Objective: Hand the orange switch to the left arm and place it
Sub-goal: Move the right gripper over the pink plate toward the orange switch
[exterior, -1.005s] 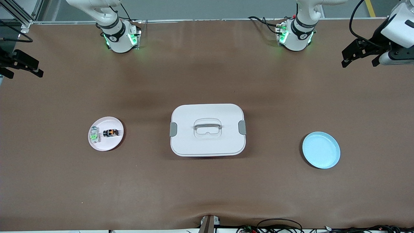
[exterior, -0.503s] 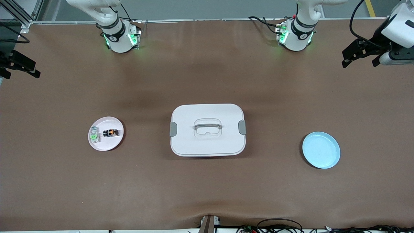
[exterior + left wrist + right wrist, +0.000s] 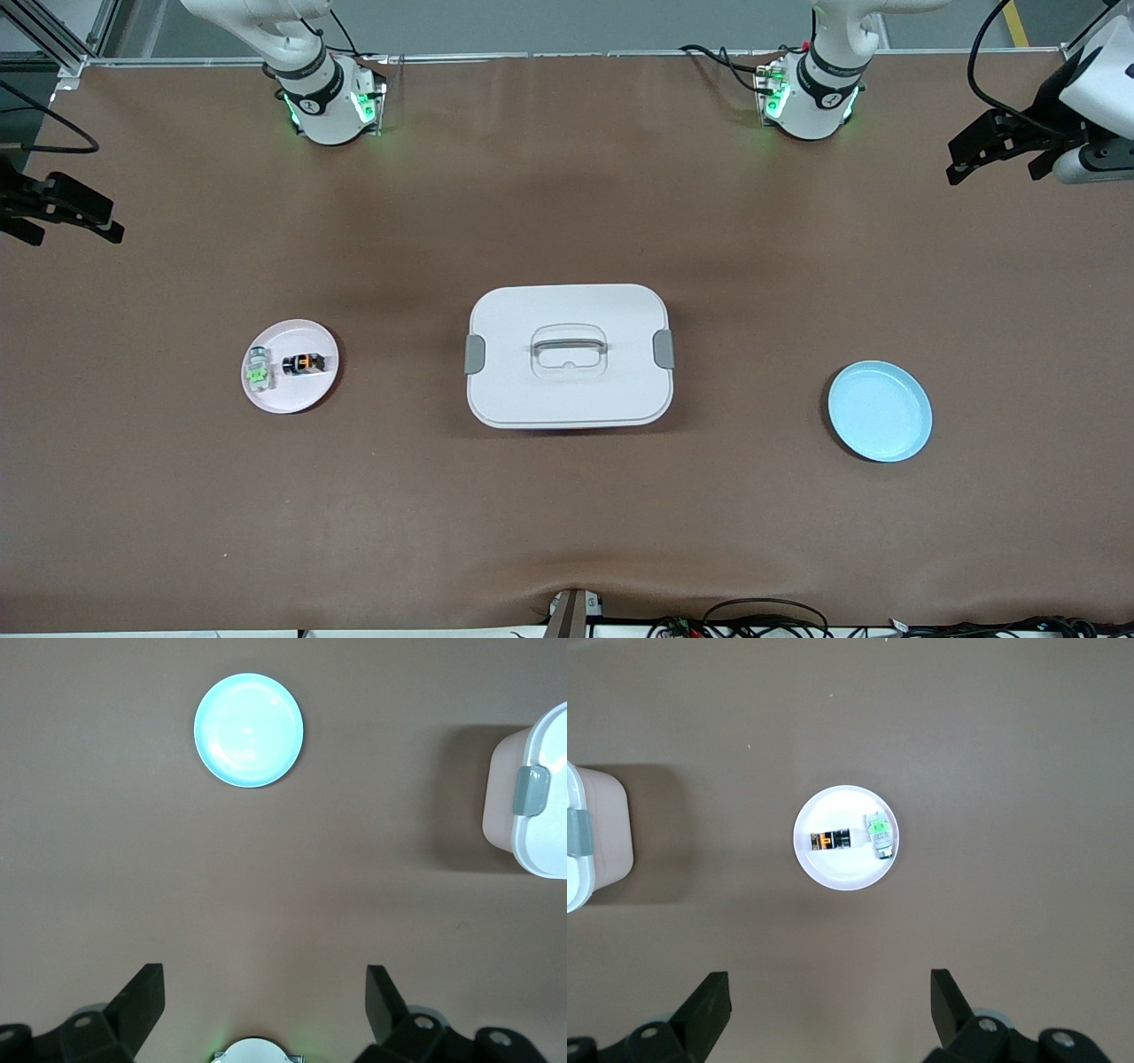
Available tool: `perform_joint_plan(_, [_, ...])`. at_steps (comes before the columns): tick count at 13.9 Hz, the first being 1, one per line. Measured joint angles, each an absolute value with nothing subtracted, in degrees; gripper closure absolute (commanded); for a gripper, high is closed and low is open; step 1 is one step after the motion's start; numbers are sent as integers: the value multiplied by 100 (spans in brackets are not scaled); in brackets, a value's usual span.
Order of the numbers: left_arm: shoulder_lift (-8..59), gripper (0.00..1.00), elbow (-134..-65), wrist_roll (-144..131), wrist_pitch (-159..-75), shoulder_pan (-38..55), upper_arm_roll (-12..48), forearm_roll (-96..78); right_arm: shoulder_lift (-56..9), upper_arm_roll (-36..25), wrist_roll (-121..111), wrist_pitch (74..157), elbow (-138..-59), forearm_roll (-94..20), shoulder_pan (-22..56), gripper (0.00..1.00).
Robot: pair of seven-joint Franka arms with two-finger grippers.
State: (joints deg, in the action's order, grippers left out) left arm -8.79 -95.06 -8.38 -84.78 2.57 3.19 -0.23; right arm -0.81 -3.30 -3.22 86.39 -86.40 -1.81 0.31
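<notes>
1. Fingers spread wide and holding nothing, the right gripper (image 3: 824, 1010) hangs high over bare table at the right arm's end, its wrist view looking straight down on the pink plate (image 3: 833, 873).
2. The left gripper (image 3: 261, 1010) is likewise splayed open and empty, raised over the left arm's end of the table, with the pale blue plate (image 3: 249, 729) below in its own wrist view.
3. The orange switch (image 3: 304, 362) lies flat on the pink plate (image 3: 306, 394), close beside a clear part with a green centre (image 3: 258, 373); the two look just apart, though contact cannot be ruled out.
4. The box (image 3: 568, 355), lid on and both grey clips at its ends, stands mid-table between the two plates, squarely across the straight route from one to the other.
5. The pale blue plate (image 3: 880, 410) holds nothing and sits somewhat nearer the front camera than the pink one.
6. Progress, as judged here: nothing of the transfer is done. The switch is untouched; pickup, a handover between arms clear of the box, and the set-down, presumably on the blue plate, all remain.
7. Count: two arms, two grippers, two plates, one box, one orange switch, one green-centred part.
</notes>
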Motion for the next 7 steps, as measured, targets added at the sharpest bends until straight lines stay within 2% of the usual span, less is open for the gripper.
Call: perform_joint_plan(7, [-875, 0, -9514, -838, -8452, 256, 319, -23, -777, -328, -334, 8646, -8651, -171, 36, 0])
